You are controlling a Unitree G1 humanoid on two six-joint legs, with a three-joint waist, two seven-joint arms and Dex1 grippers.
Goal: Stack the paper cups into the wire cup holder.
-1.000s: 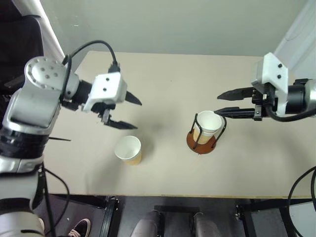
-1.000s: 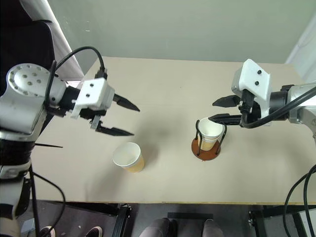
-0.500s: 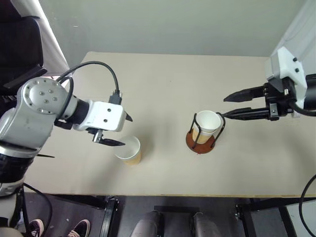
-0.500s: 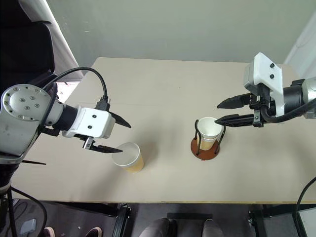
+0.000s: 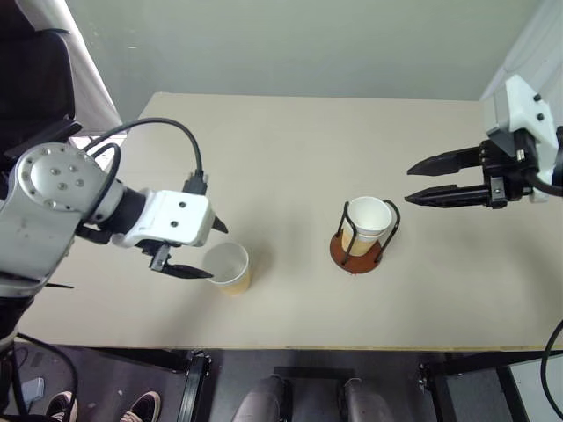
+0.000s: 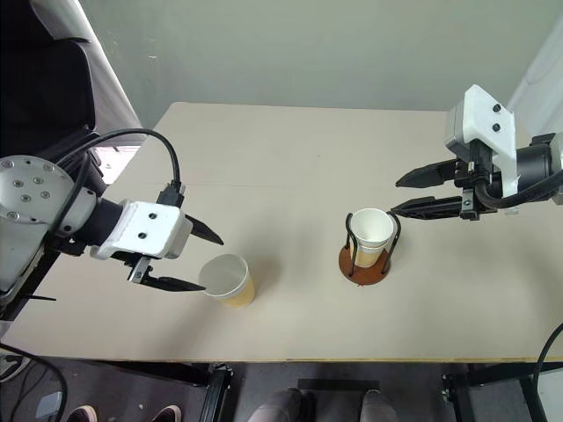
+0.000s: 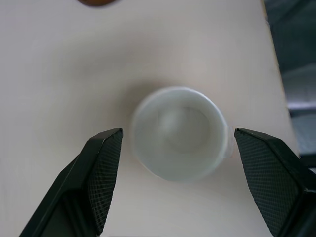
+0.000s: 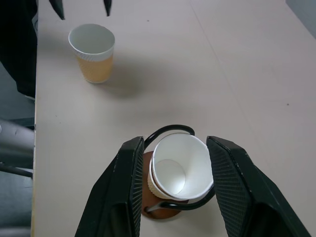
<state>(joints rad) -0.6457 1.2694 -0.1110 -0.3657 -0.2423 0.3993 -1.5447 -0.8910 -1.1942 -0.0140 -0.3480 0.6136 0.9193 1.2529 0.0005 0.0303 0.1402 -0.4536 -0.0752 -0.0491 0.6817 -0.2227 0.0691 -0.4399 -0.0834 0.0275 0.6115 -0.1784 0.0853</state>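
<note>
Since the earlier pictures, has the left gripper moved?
Yes. The left gripper has dropped toward the table's near edge, still above and to the left of the loose cup, its open fingers not yet on either side of it.

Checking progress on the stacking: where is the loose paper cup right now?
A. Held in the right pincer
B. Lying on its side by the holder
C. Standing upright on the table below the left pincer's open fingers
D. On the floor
C: the loose paper cup stands upright on the table, with the open left pincer above and to the left of it, not yet gripping.

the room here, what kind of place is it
Probably a robot test room or lab: a bare beige table against a plain wall, one paper cup standing loose, the wire cup holder with cups, and loose cables.
</note>
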